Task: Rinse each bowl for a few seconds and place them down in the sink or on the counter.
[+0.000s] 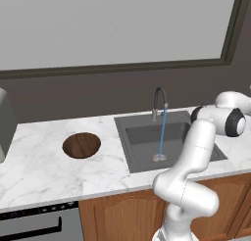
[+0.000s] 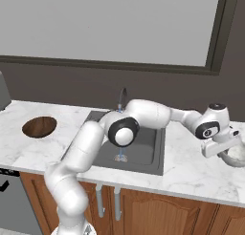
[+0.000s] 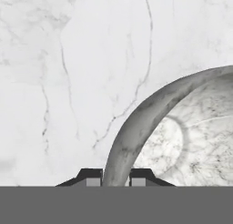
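Your claw [image 3: 115,178] is pinching the rim of the pale grey-white bowl [image 3: 182,141]: in the hand view one dark fingertip [image 3: 93,177] sits outside the rim and the other inside, with the rim running up between them. That bowl rests on the white marble bench [image 3: 68,82], and in the right base view you can see it at the far right edge [image 2: 237,155], right of the sink [image 2: 143,155], with the claw [image 2: 225,145] reaching down onto its near rim. The arm stretches across above the basin to get there. A thin blue stream of water [image 1: 162,132] runs from the arched dark faucet [image 1: 159,100] down to the drain. The dark brown bowl [image 1: 82,145] sits upright on the bench left of the sink, well apart from your claw.
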### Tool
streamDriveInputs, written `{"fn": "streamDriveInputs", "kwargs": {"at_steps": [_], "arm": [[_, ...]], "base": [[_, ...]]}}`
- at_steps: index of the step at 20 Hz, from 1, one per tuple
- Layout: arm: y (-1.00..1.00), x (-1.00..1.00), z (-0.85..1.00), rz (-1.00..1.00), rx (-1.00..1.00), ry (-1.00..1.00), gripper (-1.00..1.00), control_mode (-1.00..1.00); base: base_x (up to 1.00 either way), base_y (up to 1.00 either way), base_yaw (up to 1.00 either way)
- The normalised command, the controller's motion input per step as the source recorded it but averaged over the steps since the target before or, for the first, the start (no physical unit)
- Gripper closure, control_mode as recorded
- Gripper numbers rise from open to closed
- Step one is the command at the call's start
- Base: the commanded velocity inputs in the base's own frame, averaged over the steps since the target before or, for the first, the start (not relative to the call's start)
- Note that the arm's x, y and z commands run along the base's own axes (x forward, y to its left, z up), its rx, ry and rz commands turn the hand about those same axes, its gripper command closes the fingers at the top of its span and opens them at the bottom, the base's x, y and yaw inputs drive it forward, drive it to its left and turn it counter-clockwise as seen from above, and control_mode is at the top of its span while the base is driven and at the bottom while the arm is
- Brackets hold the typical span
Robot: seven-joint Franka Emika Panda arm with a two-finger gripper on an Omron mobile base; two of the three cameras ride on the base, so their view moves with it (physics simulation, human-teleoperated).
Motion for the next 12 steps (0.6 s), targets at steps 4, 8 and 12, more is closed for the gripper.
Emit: {"fn": "streamDriveInputs", "kwargs": {"at_steps": [4, 8, 12], "arm": [[0.58, -0.39, 0.35, 0.21, -0.18, -0.09, 1.0, -1.0], [0.65, -0.33, 0.34, 0.23, -0.21, -0.08, 1.0, -1.0], [0.66, -0.37, 0.33, 0.23, -0.28, -0.05, 1.0, -1.0]], "base": [[0.0, 0.0, 0.0], [0.0, 0.0, 0.0], [0.0, 0.0, 0.0]]}}
